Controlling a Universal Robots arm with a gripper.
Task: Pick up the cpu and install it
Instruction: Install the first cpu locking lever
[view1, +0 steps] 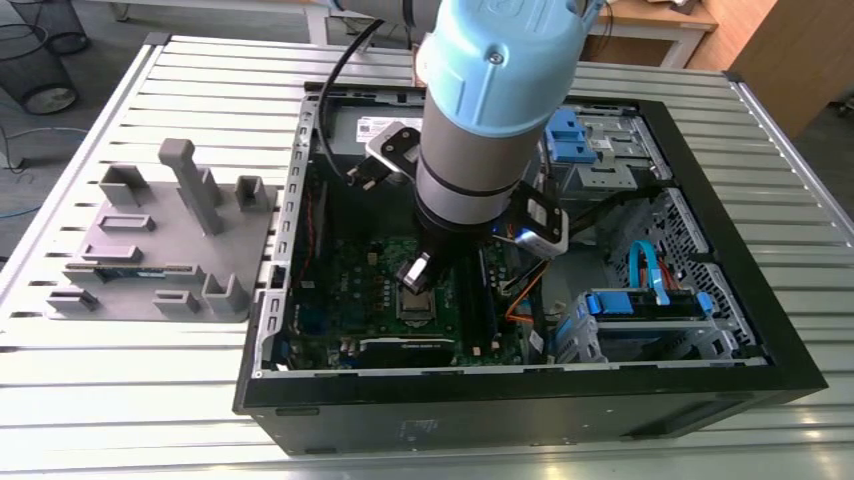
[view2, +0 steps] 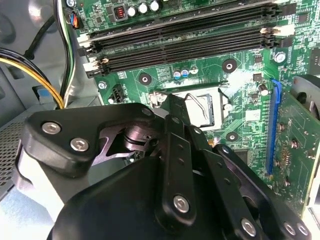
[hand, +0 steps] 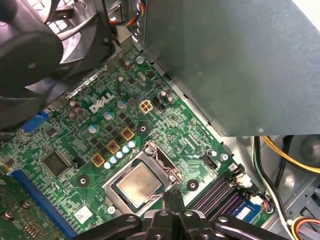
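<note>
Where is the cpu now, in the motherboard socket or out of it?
In the socket: the cpu lies flat within its frame, first wrist view.

Arm blocks socket: the pale blue and grey robot arm (view1: 467, 120) covers the middle of the green motherboard (view1: 360, 270) in the exterior view, leaving the silver-framed socket (view1: 418, 308) half hidden and its contents too small to tell. In the second wrist view, black linkage masks part of the socket (view2: 200, 107). In the first wrist view, the black gripper (hand: 172, 192) and a round black fan (hand: 30, 55) run off the edges; the gripper overlaps the frame corner beside the square silver cpu (hand: 137, 182).
</note>
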